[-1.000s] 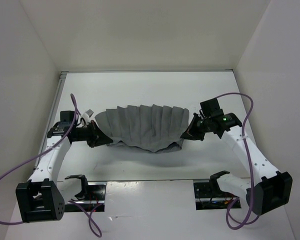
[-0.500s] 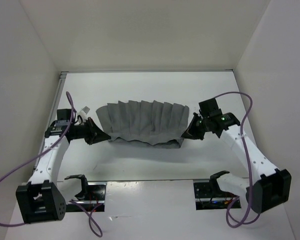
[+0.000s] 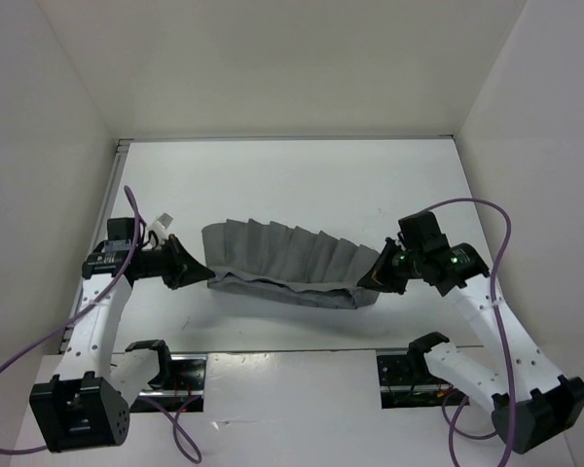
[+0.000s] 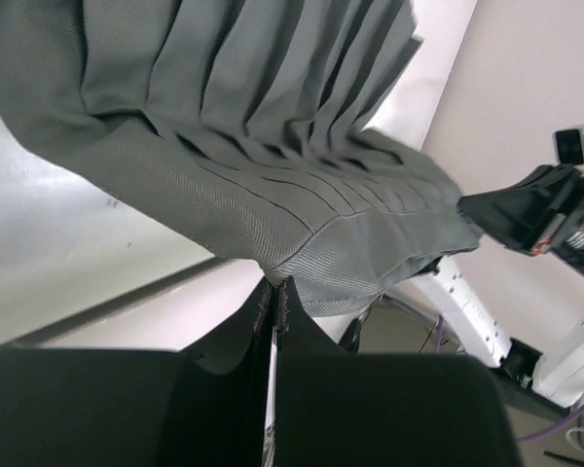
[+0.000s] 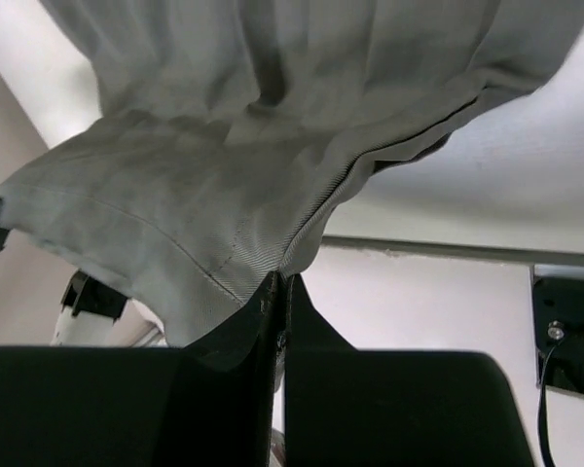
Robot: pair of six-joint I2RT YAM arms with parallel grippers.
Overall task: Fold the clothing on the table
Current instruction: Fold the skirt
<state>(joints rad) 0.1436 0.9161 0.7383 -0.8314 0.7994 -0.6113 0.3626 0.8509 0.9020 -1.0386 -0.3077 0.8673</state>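
Observation:
The grey pleated clothing (image 3: 280, 263) hangs stretched between both arms just above the white table (image 3: 302, 185), its near edge with the darker band sagging along the front. At its left corner my left gripper (image 3: 206, 273) is shut on the fabric; the left wrist view shows the clothing (image 4: 273, 146) pinched between the black fingers (image 4: 297, 316). My right gripper (image 3: 366, 283) is shut on the right corner, and the right wrist view has the clothing (image 5: 214, 165) caught at the fingertips (image 5: 302, 306). The right end sits lower and nearer than the left.
White upright walls (image 3: 39, 146) close in the table on the left, back and right. The arm bases and black mounts (image 3: 161, 362) sit along the near edge, and purple cables (image 3: 482, 209) loop beside each arm.
The right arm has drawn the clothing toward the near edge. The right gripper has moved nearer, so the garment now slants and looks narrower front to back.

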